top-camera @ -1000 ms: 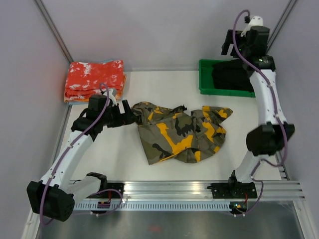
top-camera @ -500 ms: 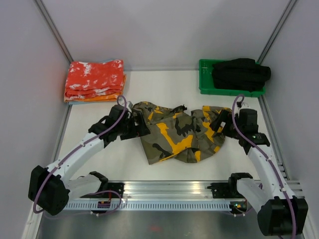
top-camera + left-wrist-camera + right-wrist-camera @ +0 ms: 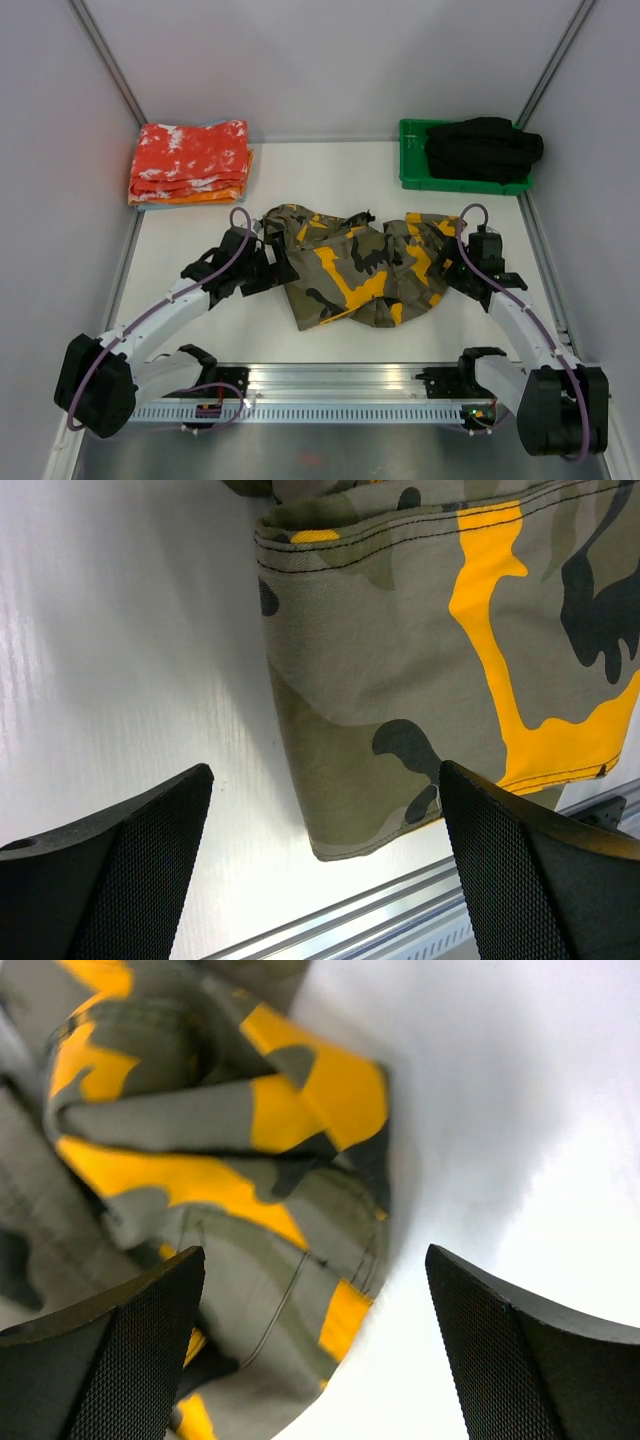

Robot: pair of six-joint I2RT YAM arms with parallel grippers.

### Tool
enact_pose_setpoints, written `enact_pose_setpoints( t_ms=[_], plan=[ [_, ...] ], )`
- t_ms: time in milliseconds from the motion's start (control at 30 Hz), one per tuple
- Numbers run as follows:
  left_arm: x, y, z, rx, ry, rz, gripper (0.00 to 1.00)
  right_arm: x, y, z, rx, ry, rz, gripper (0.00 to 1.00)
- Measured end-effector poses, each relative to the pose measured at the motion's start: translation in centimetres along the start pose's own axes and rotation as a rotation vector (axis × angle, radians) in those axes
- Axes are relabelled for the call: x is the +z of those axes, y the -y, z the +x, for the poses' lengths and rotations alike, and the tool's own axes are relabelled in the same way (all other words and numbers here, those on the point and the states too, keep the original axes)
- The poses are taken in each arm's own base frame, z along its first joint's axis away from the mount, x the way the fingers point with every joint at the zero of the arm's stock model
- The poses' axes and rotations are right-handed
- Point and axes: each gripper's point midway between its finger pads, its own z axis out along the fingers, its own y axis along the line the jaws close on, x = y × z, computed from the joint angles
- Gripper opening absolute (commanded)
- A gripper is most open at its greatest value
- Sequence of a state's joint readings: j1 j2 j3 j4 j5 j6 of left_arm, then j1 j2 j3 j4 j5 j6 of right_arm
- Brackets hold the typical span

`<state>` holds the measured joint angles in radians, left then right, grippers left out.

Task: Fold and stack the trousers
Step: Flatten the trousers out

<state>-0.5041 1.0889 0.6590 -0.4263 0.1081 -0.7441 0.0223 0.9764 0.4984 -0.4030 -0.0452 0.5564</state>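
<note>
- Right arm (image 3: 515,315) has dropped from high over the green bin (image 3: 412,170) at upper right down to the right edge of the trousers (image 3: 365,270). Left arm (image 3: 165,305) has shifted a bit toward frame centre, at the trousers' left edge.
- Trousers: crumpled heap in the middle of the white surface (image 3: 330,175), slightly right of centre. Camouflage in olive, black and yellow-orange. Not folded.
- Left fingers (image 3: 140,870): spread wide, released, nothing gripped. In the left wrist view a flat hemmed edge of the trousers lies on the surface between and beyond them. Cannot tell if the tips touch the cloth.
- Right fingers (image 3: 500,1360): spread wide, released, holding nothing. The right wrist view shows bunched folds of the trousers on the left of the frame and bare surface on the right.
- Black garment (image 3: 485,148) is piled in the green bin, upper right.
- Red-orange white-speckled folded cloths (image 3: 190,160) are stacked at upper left, well apart from the trousers.
- Metal rail (image 3: 340,385) runs along the bottom of the top view, with both arm bases on it.
</note>
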Motion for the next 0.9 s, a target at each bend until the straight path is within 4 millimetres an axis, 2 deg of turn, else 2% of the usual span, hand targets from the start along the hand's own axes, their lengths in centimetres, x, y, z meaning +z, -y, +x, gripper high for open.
enact_pose_setpoints(
  t_ms=[167, 233, 300, 333, 500, 600, 633, 667, 700, 733, 767, 833, 867, 900],
  plan=[
    [0.8, -0.2, 0.8, -0.008, -0.005, 0.03, 0.98, 1.4, 1.0, -0.8, 0.016, 0.024, 0.067, 0.96],
    [1.1, 0.0, 0.8, -0.01, -0.002, 0.047, 0.97, 2.0, 0.8, -1.0, 0.025, 0.033, 0.062, 0.87],
    [1.4, 0.5, 0.6, -0.009, 0.009, 0.071, 0.97, 2.6, 0.8, -1.0, 0.035, 0.037, 0.057, 0.83],
    [1.5, 0.6, 0.5, -0.008, 0.012, 0.081, 0.96, 2.9, 0.8, -0.9, 0.041, 0.037, 0.055, 0.77],
    [2.7, 0.7, 0.3, -0.008, 0.037, 0.109, 0.95, 3.7, 0.6, -1.0, 0.054, 0.038, 0.045, 0.65],
    [3.6, 0.3, 0.7, -0.012, 0.029, 0.102, 0.93, 3.9, 0.4, -1.2, 0.047, 0.046, 0.038, 0.38],
    [3.9, 0.2, 0.7, -0.013, 0.026, 0.099, 0.92, 4.0, 0.4, -1.2, 0.048, 0.045, 0.034, 0.22],
    [4.2, 0.1, 0.8, -0.013, 0.022, 0.095, 0.87, 4.0, 0.3, -1.2, 0.044, 0.045, 0.03, 0.14],
    [4.5, 0.0, 0.8, -0.014, 0.019, 0.093, 0.82, 4.1, 0.3, -1.2, 0.042, 0.044, 0.028, 0.0],
    [4.8, 0.0, 0.8, -0.014, 0.018, 0.091, 0.75, 4.1, 0.2, -1.2, 0.038, 0.043, 0.023, 0.0],
    [5.0, 0.0, 0.8, -0.015, 0.017, 0.092, 0.53, 4.0, 0.1, -1.2, 0.038, 0.04, 0.018, 0.0],
    [5.2, 0.2, 0.7, -0.017, 0.019, 0.102, 0.38, 3.7, -0.4, -1.4, 0.032, 0.027, 0.008, 0.0],
    [5.2, 0.4, 0.6, -0.016, 0.024, 0.111, 0.19, 3.4, -0.8, -1.9, 0.026, 0.023, 0.0, 0.0],
    [5.1, 0.7, 0.4, -0.019, 0.029, 0.123, 0.06, 2.8, -1.6, -2.7, 0.018, 0.032, -0.017, 0.0]
  ],
)
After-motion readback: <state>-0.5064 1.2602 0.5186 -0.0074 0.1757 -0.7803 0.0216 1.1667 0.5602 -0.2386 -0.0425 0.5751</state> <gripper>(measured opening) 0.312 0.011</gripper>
